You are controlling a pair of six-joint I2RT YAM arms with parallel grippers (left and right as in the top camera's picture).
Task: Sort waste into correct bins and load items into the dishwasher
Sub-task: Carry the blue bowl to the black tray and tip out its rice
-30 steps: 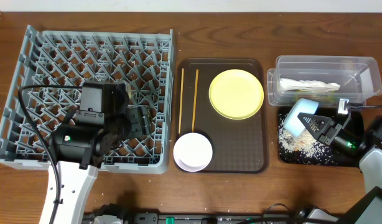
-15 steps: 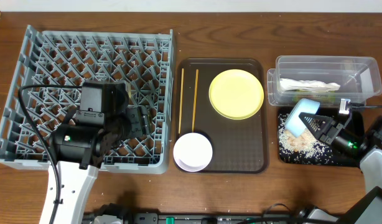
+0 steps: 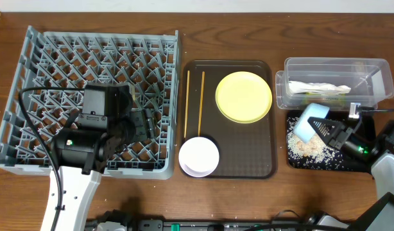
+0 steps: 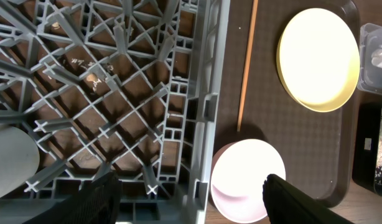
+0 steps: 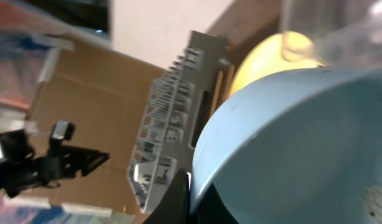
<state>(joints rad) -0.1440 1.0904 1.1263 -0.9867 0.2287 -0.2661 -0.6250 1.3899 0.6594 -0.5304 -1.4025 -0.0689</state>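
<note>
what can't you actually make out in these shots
- Inside of the light blue bowl: the right wrist view is blurred and filled by it. Overhead shows it only tilted in the right claw, so whether it holds food cannot be told.
- Dish rack cells under the left arm: overhead, the arm covers them.
- Pale grey shape: left wrist view, cut off by the left edge.
- What lies under the tissue in the clear tub: overhead, too small.

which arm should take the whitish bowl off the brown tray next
Left. The left gripper hangs open at the rack edge right beside the pinkish-white bowl, while the right gripper is shut on the light blue bowl over the black tray.
</note>
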